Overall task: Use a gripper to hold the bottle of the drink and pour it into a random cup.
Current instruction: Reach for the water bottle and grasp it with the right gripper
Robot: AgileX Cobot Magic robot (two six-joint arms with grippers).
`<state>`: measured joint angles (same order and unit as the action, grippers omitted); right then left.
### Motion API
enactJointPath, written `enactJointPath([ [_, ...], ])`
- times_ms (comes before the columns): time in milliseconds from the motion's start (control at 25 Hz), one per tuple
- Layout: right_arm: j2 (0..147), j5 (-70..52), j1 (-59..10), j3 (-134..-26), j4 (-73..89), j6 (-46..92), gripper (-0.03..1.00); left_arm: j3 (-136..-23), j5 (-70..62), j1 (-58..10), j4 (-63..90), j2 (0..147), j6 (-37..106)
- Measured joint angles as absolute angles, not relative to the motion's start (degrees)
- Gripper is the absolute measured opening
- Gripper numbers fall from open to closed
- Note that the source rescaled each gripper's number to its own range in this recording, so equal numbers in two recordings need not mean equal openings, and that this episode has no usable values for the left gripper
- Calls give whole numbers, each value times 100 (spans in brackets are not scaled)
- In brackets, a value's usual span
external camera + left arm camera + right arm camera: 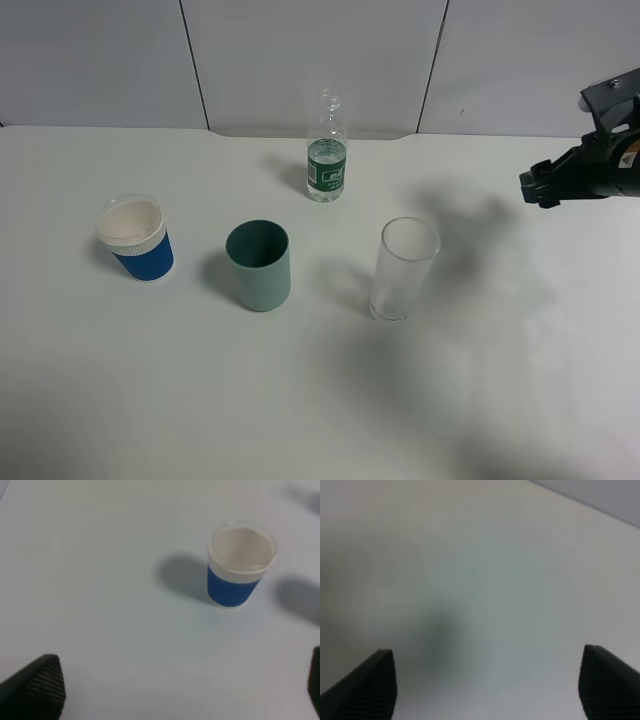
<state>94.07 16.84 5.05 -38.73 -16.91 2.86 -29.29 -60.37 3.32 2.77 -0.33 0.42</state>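
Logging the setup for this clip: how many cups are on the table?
3. A blue cup with a white rim on the left, a teal cup in the middle, a clear cup right of it. Nothing seems to hide another.

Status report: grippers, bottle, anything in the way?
Left gripper and right gripper open, empty. Bottle upright, untouched. Nothing between right gripper and bottle.

Black right arm [592, 165], orange-white sticker band [631, 156], grey bracket [608, 97], blunt black right claw [540, 187], ridged fingertips [370, 687]
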Motion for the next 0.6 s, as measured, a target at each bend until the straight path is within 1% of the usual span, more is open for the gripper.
enactJointPath([
  [120,9745,2337,505,-3873,-2331,47,51,-2929,-6037,332,277,-33,42],
  [280,10201,3470,505,-3879,-3222,-752,51,-2929,-6037,332,277,-33,42],
  [400,10508,4286,505,-3900,-3602,-1259,51,-2929,-6037,332,277,-33,42],
  [480,10704,4536,505,-4035,-3829,-1570,51,-2929,-6037,332,277,-33,42],
  [600,10942,4605,465,-4383,-4373,-2125,51,-2929,-6037,332,277,-33,42],
])
